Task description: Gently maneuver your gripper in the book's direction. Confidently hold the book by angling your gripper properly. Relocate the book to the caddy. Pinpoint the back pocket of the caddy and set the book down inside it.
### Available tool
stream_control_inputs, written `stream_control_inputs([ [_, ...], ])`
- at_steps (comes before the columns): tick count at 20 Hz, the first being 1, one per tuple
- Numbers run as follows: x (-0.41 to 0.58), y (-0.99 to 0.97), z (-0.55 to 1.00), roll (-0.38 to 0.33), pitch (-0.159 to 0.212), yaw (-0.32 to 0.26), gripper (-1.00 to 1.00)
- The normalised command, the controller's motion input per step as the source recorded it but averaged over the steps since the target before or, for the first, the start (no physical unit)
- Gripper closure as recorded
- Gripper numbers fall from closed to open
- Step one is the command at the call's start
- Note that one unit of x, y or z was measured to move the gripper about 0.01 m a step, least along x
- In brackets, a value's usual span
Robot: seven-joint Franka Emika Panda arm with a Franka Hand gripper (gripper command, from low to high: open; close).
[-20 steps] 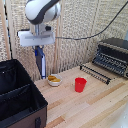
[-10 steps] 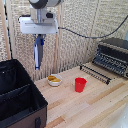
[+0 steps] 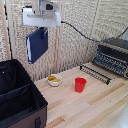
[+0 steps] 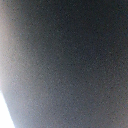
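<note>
My gripper (image 3: pixel 44 31) hangs from the white block at the top of the exterior view and is shut on the top edge of the dark-blue book (image 3: pixel 37 45). The book dangles slightly tilted in the air, its broad cover facing the camera. It hangs high above the table, above and behind the far right corner of the black caddy (image 3: pixel 22 112). The caddy stands open at the exterior view's lower left, and a fabric divider (image 3: pixel 17 91) crosses its inside. The wrist view shows only a blurred dark surface (image 4: pixel 70 60) close to the lens.
A red cup (image 3: pixel 80 84) stands on the wooden table (image 3: pixel 95 107) to the right of the caddy. A small white bowl (image 3: pixel 54 79) with yellow contents sits to the left of it. A black-and-silver toaster oven (image 3: pixel 114 56) with its glass door open is at the far right. A woven wall is behind.
The gripper has risen with the book. The book has turned from edge-on to showing its broad cover.
</note>
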Motion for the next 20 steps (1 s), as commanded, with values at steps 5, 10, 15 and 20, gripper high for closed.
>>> stream_control_inputs([
  [5,0.198,0.67,0.49,0.000,0.004,-0.125,1.00],
  [10,0.067,0.82,0.40,0.000,0.000,-0.092,1.00],
  [15,0.015,0.83,0.32,-0.008,0.025,-0.079,1.00],
  [20,0.001,0.83,0.28,-0.012,0.049,-0.068,1.00],
])
